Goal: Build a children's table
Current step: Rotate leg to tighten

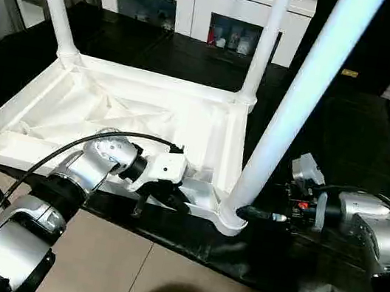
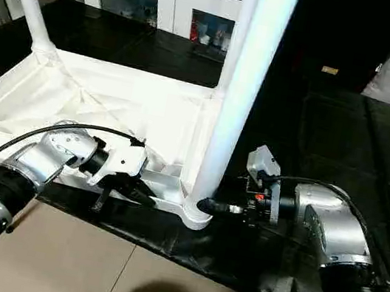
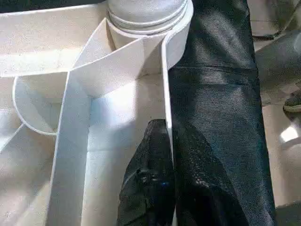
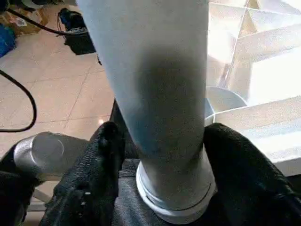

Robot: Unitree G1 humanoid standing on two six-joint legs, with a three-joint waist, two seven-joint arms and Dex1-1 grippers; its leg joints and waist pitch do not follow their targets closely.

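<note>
You are looking at the children's table lying upside down on the black-covered desk, ribbed underside facing up, its near edge sitting at the desk's front edge. Four legs are standing upright in corner sockets: two at the far corners, one near leg at the near left corner and one at the near right corner. Your left end effector is reaching in from the near side, its fingers clenched on the thin near rim of the top, just beside that corner socket. Your right end effector is coming in level from the right at the base of the near right leg, with one black finger on each side of the tube, close against it just above the socket collar.
</note>
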